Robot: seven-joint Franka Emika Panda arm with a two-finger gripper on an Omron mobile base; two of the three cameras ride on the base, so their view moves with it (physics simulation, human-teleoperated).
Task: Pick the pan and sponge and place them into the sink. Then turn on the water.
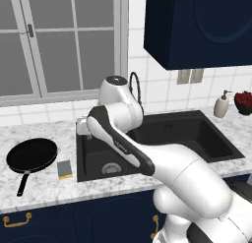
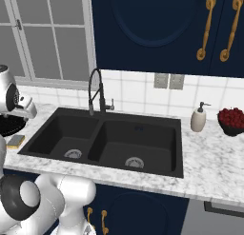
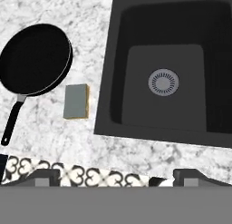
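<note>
The black pan (image 1: 32, 155) lies on the marble counter left of the sink, its thin handle (image 3: 11, 121) pointing toward the counter's front edge. Between pan and sink lies the grey-blue sponge (image 3: 76, 101), flat on the counter (image 1: 64, 169). The black double-basin sink (image 2: 135, 140) holds nothing, and its left drain (image 3: 163, 82) is bare. No water runs from the gooseneck faucet (image 2: 97, 93). My gripper (image 3: 120, 177) hangs high over the sink's left rim, between the sponge and the left basin. It is open with nothing between its fingertips (image 3: 45, 175).
A beige soap dispenser (image 2: 198, 119) and a dark bowl of red fruit (image 2: 232, 121) stand on the counter right of the sink. A window is behind the pan and dark cabinets hang above the sink. My own arm hides part of the left basin in the left base view.
</note>
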